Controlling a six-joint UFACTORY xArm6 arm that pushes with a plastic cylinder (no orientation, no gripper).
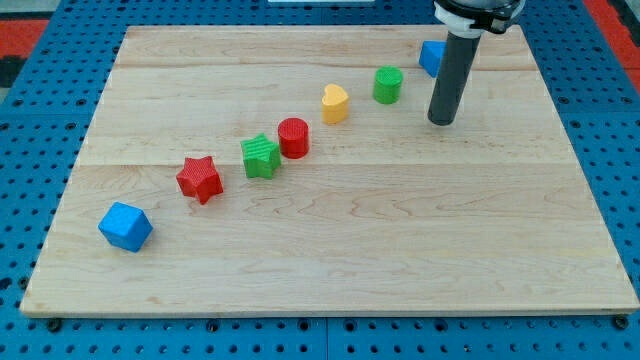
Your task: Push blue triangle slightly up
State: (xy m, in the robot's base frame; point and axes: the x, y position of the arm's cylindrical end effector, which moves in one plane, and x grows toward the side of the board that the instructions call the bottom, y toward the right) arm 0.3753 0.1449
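Note:
The blue triangle [431,56] lies near the view's top right on the wooden board [330,250], partly hidden behind the rod. My tip [441,121] rests on the board just below the blue triangle and slightly to its right, a short gap away. The dark rod rises from the tip toward the view's top edge.
A diagonal row of blocks runs from the view's lower left to upper right: blue cube [125,226], red star [199,179], green star [260,156], red cylinder [293,137], yellow heart [335,103], green cylinder [388,85]. The green cylinder is left of my tip.

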